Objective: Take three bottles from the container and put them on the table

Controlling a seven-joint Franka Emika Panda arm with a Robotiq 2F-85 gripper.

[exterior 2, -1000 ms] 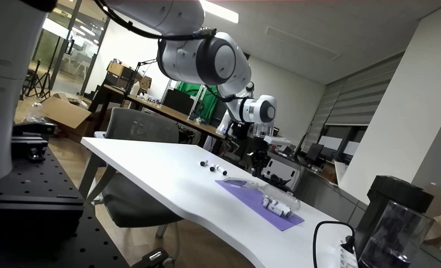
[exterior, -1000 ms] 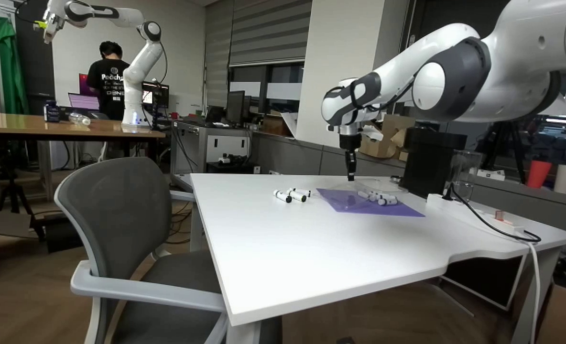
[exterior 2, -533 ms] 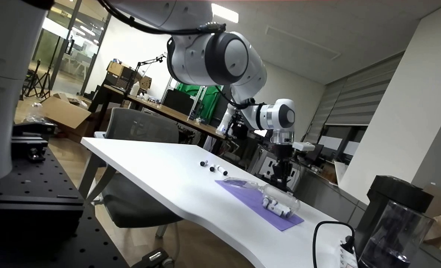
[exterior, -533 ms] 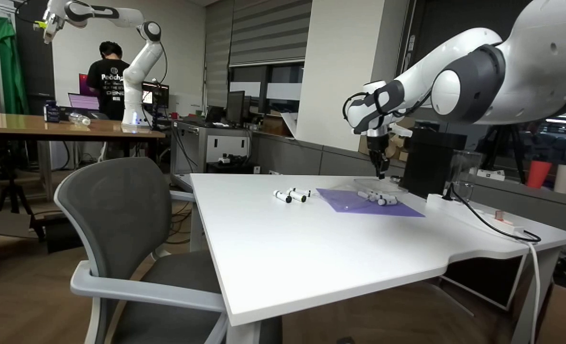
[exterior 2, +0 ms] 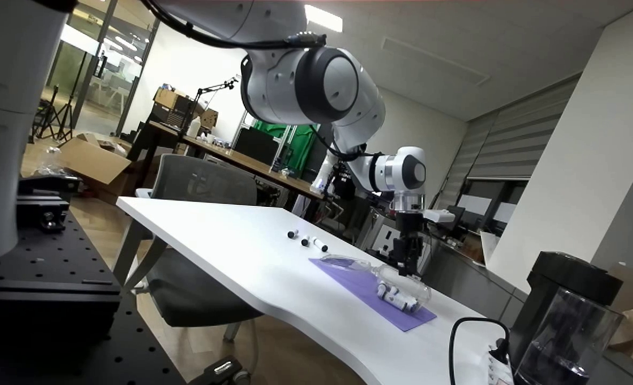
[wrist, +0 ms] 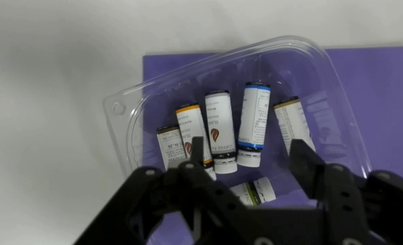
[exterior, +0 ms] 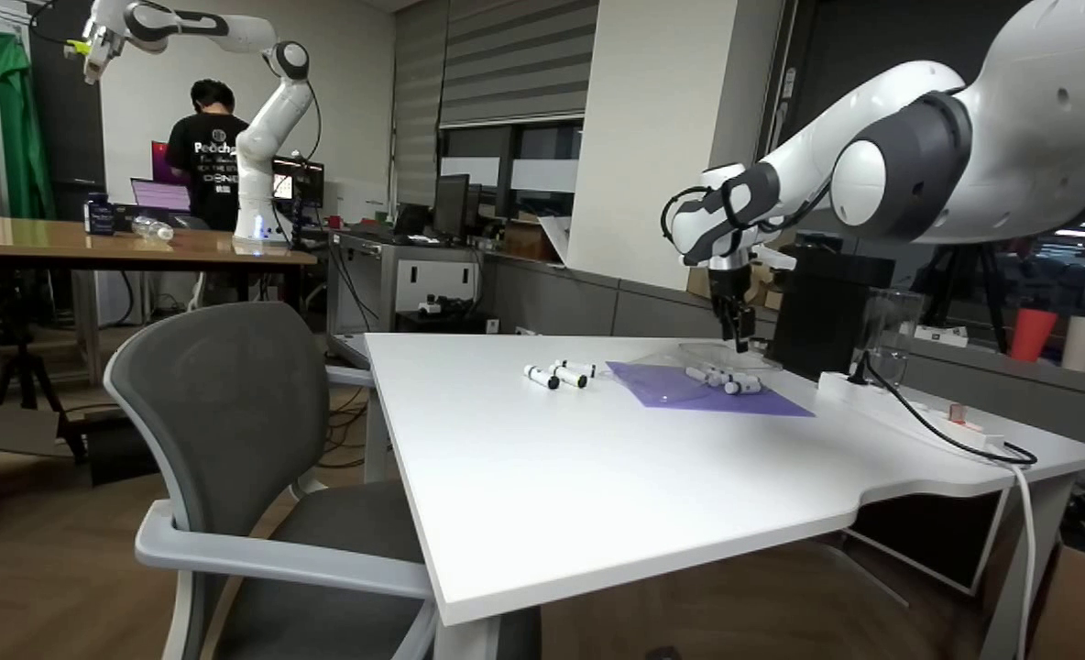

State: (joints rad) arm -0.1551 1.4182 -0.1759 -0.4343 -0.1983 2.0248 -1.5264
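- Currently hovering over the clear container (wrist: pixel 118 108) with the end effector (wrist: pixel 247 149), pointing both fingertips (wrist: pixel 197 148) downward and showing a wide gap between them.
- Looking down in the wrist view on six bottles (wrist: pixel 221 120) lying in the container, five side by side across the middle of the frame, one crosswise at lower centre, partly hidden by the end effector.
- Framing the grey-banded bottle (wrist: pixel 222 112) and the blue-banded bottle (wrist: pixel 254 115) between the fingertips in that view.
- Covering part of the orange-banded bottle (wrist: pixel 190 126) left of centre and of the gold-banded bottle (wrist: pixel 291 119) right of centre, leaving any contact impossible to tell.
- Showing the container on a purple sheet (wrist: pixel 385 102), passing beyond the sheet's edge left of centre.
- Seeing three more bottles (exterior: pixel 569 375) lying on the table (exterior: pixel 616 486) near the centre of the frame in both exterior views, just beside the sheet.
- Filling the upper right of the frame with the white arm (exterior: pixel 1010 183) in an exterior view.
- Finding there a white power strip (exterior: pixel 849 392) on the table at right, a grey chair (exterior: pixel 231 403) at lower left, and a person (exterior: pixel 211 165) near another robot arm (exterior: pixel 272 119) at upper left.
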